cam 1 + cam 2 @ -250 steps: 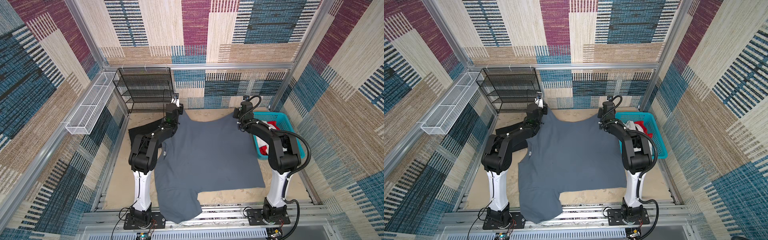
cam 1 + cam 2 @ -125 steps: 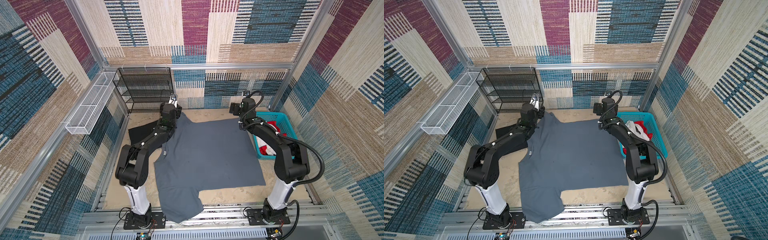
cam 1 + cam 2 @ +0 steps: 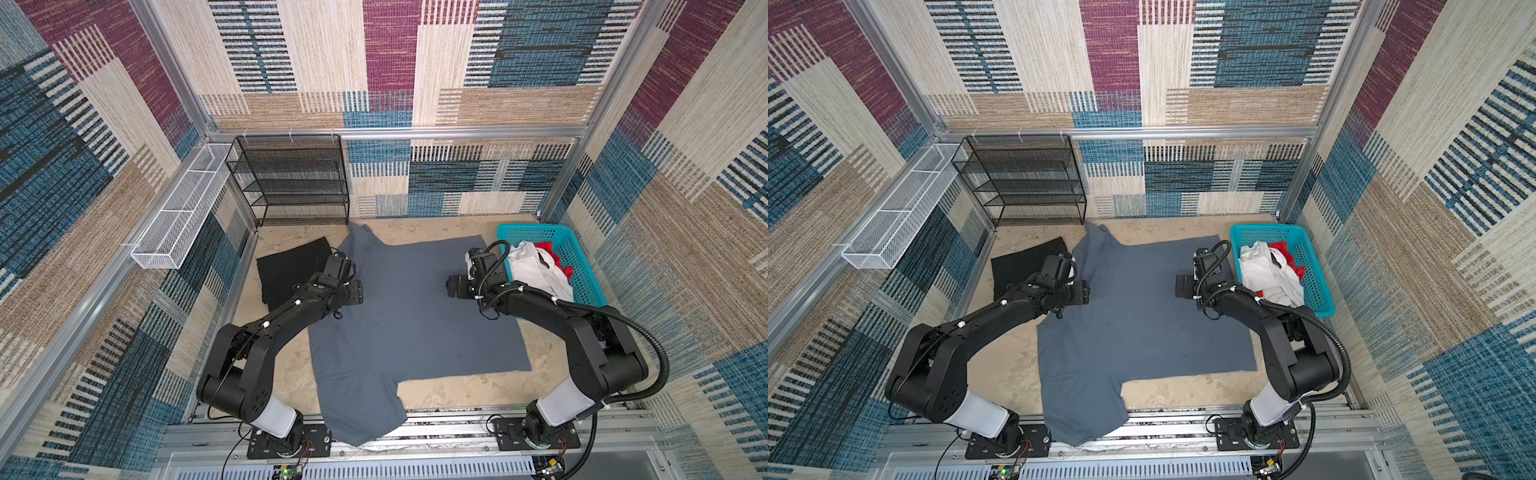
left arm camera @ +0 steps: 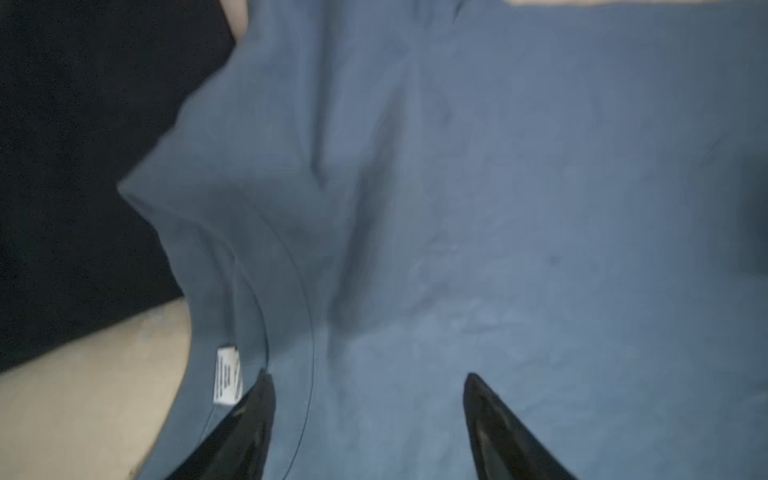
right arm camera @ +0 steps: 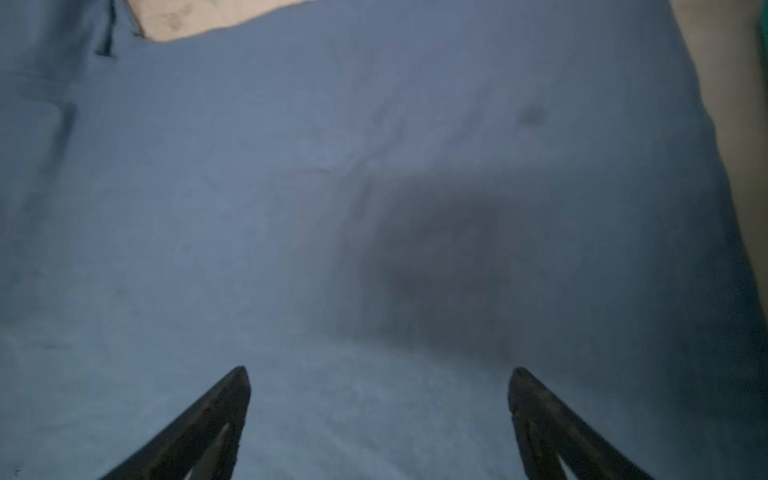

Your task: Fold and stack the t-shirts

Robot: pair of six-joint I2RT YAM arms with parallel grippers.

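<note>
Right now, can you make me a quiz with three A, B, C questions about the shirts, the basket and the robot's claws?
1. What colour is the mesh basket?
A. pink
B. turquoise
C. yellow

2. Where is the black t-shirt?
A. inside the basket
B. flat on the table, beside the blue-grey t-shirt
C. held up in the air

3. How do the right gripper's jaws stand?
A. open, holding nothing
B. shut on a sleeve
C. shut on the basket's rim

Answers:
1 B: the basket's mesh walls show turquoise in both top views.
2 B: the black t-shirt lies flat at the table's left side, next to the blue-grey t-shirt.
3 A: the right wrist view shows both fingers spread wide apart, with only flat blue-grey cloth below them.
</note>
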